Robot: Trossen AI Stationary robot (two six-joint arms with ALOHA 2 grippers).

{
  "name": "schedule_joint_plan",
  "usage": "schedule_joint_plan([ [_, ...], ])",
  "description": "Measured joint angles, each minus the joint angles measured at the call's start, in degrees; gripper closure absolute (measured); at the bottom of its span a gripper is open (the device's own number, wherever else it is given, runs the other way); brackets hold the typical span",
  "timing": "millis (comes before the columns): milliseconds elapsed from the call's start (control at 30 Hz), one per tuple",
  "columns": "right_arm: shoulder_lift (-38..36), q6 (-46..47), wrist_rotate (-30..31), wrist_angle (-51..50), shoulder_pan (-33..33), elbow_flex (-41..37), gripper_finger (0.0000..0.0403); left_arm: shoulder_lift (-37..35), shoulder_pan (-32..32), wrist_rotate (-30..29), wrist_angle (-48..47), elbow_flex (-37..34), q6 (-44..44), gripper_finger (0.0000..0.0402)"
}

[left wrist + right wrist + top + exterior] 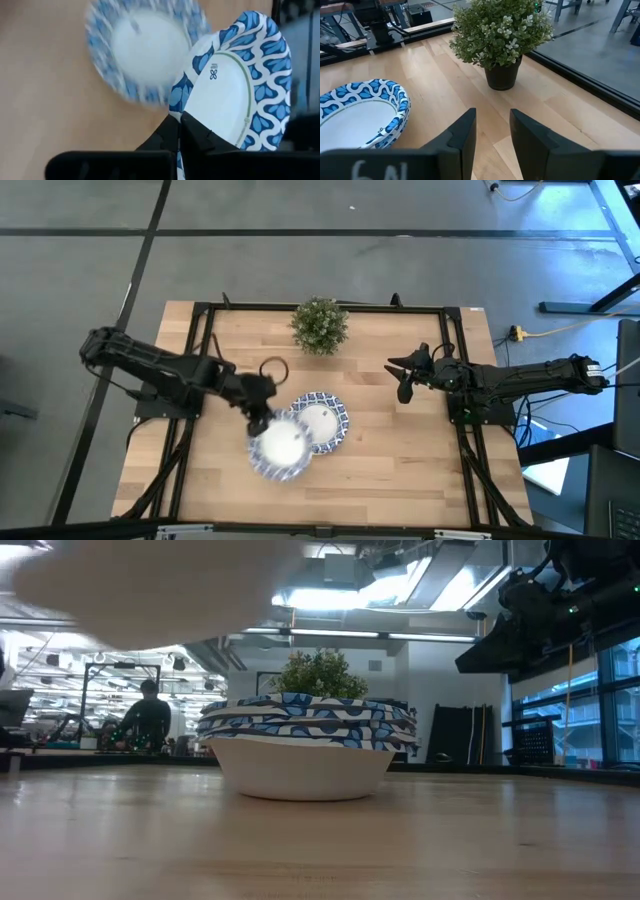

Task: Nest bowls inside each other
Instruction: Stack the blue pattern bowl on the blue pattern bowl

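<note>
A stack of several nested blue-and-white bowls (322,420) (305,745) rests by its white base on the table's middle. In the left wrist view it shows as a blurred bowl (145,50). Another bowl (280,448) (235,85) hangs in the air at the stack's near-left side, and its white underside (150,590) fills the low view's top left. My left gripper (262,416) (180,137) is shut on this bowl. My right gripper (405,377) (492,135) is open above the table, right of the stack (360,112). My left gripper pinches the lifted bowl's patterned rim (176,102) between its two fingers, on the side of the bowl toward the table's far-left. The fingers come slanting down from the left. The bowl is lifted clear of the table, beside and partly over the stack.
A small green potted plant (320,325) (502,35) stands near the table's far edge, behind the stack (320,672). A black frame rail (200,340) runs around the wooden top. A person (148,715) stands in the room beyond the table.
</note>
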Motion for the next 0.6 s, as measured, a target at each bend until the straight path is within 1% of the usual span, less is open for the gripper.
schedule_joint_plan([
  [100, 0.0, 0.0, -0.4, 0.0, 0.0, 0.0, 0.0283, 0.0, 4.3, -0.9, 4.8, 0.3, -1.5, 0.0401],
  [200, 0.0, 0.0, -0.4, 0.0, 0.0, 0.0, 0.0283, 0.1, 8.3, 1.7, 7.7, 0.3, -3.3, 0.0401],
  [333, 0.0, -0.2, -0.5, -0.1, 0.0, 0.0, 0.0283, 2.3, 12.7, 3.8, 9.5, 0.3, -5.2, 0.0401],
  [467, 0.0, -1.1, -0.5, -0.4, 0.0, 0.0, 0.0283, 7.3, 16.3, 8.7, 13.7, 0.3, -6.3, 0.0401],
  [533, 0.0, -1.5, -0.5, -0.4, 0.0, 0.0, 0.0283, 10.2, 17.1, 11.4, 18.0, 0.3, -6.4, 0.0401],
  [600, 0.0, -1.4, -1.1, -0.5, 0.0, 0.0, 0.0283, 13.0, 17.6, 13.4, 20.1, 0.3, -7.4, 0.0401],
])
